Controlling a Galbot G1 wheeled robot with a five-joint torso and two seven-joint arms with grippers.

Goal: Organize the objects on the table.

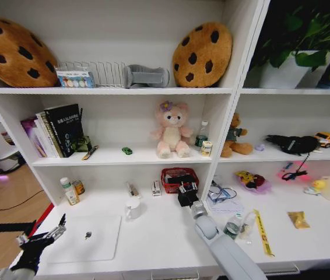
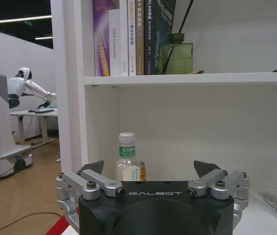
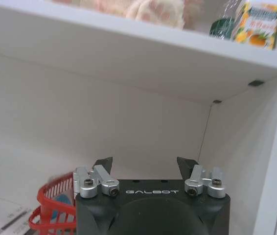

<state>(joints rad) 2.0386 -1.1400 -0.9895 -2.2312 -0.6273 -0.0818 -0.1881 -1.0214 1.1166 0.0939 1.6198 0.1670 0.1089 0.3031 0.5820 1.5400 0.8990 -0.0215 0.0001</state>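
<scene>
Left gripper [image 1: 51, 233] open, beside laptop [image 1: 86, 238] — untouched

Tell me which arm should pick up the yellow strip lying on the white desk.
Right. The yellow strip lies on the right side of the long white desk, close beside the right arm, whose open pincer is at the red basket. The left pincer, also open, hovers at the desk's far left corner by the silver laptop.

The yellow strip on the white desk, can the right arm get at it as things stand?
Probably yes. The right gripper hangs open near the red basket, holding nothing, and the yellow strip lies flat on the white desk to its right, with bare desk around most of it.
</scene>
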